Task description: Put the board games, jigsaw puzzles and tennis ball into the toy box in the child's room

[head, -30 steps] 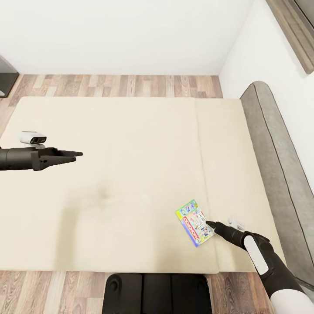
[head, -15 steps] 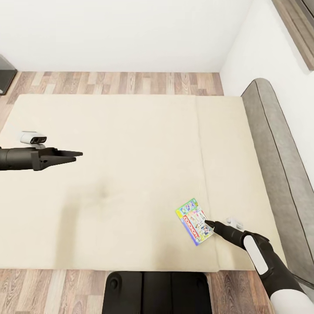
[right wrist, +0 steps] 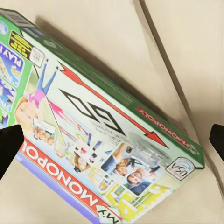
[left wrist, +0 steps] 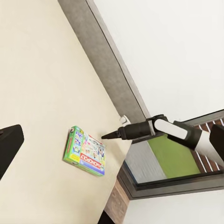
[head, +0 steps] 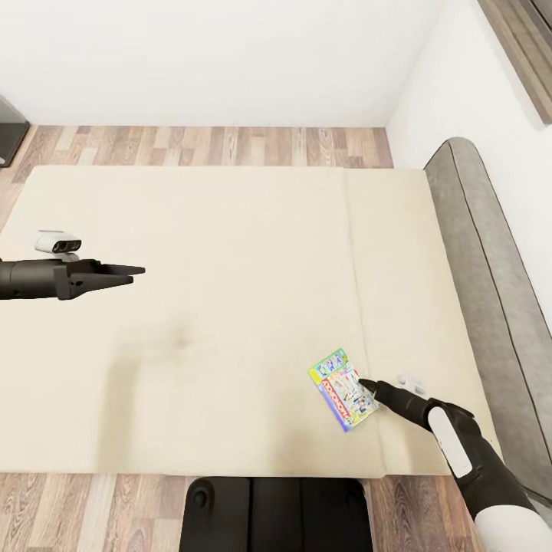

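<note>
On bed [head: 230, 307]: Monopoly box [head: 343, 389]; R gripper [head: 366, 385] at its edge, jaws apart.

Green-white Monopoly board game [head: 343, 389], flat, cover up, askew on beige bed [head: 230, 253] near headboard side

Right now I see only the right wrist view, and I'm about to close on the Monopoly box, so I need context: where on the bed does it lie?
Observer: The Monopoly box lies flat on the bed, by the mattress seam, near the edge closest to the robot.
Operator: Is the other arm in the way?
Observer: No. The left gripper hangs over the mattress's far left part, well apart from the box.
Operator: Which side of the box am I coming from?
Observer: In the head view the right gripper has its tip at the box edge that faces the grey headboard.
</note>
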`<state>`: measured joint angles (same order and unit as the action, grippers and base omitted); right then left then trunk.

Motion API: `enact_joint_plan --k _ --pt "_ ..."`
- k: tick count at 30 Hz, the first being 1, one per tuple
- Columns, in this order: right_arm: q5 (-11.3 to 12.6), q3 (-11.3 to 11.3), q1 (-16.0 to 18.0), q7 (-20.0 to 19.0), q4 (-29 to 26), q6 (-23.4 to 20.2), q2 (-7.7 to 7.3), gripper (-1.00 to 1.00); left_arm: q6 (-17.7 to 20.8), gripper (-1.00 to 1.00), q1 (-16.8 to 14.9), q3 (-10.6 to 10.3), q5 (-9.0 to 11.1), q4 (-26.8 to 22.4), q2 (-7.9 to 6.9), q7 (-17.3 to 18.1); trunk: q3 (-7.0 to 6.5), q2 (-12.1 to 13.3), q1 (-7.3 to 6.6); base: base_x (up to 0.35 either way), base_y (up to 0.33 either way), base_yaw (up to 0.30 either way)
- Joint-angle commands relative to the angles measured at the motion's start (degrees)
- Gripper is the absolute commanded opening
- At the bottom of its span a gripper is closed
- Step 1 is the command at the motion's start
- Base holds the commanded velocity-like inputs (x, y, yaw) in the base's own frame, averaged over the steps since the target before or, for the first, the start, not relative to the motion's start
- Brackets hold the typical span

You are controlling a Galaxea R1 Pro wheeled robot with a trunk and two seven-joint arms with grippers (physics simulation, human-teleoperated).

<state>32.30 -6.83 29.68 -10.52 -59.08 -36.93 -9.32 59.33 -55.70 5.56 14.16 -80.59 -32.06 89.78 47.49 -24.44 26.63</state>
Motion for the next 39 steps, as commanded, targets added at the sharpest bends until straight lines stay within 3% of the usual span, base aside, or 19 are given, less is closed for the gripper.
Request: enact_joint_plan --k 1,6,15,30,39 --pt "-0.1 -0.1 0.9 -0.2 -0.1 -0.5 0.01 1.0 0.6 1.0 0.0 0.0 0.0 0.0 -0.02 0.2 0.06 -0.1 0.03 0.0 0.0 0.0" --pt "0.0 0.0 3.7 0.0 0.3 -0.6 0.03 1.0 0.6 1.0 0.0 0.0 0.0 0.0 -0.02 0.2 0.06 -0.1 0.03 0.0 0.0 0.0" --pt "-0.1 0.2 5.6 0.4 0.5 -0.7 0.53 1.0 0.6 1.0 0.0 0.8 0.0 0.0 -0.03 0.2 0.06 -0.1 0.03 0.0 0.0 0.0" --pt "-0.1 0.4 5.7 0.4 0.7 -0.6 0.79 1.0 0.6 1.0 0.0 1.5 0.0 0.0 -0.03 0.2 0.07 -0.1 0.03 0.0 0.0 -0.005" --pt "-0.1 0.4 5.7 0.5 0.9 -0.6 0.79 1.0 0.6 1.0 0.0 1.5 0.0 0.0 -0.03 0.2 0.76 -0.1 0.03 0.0 0.0 0.0"
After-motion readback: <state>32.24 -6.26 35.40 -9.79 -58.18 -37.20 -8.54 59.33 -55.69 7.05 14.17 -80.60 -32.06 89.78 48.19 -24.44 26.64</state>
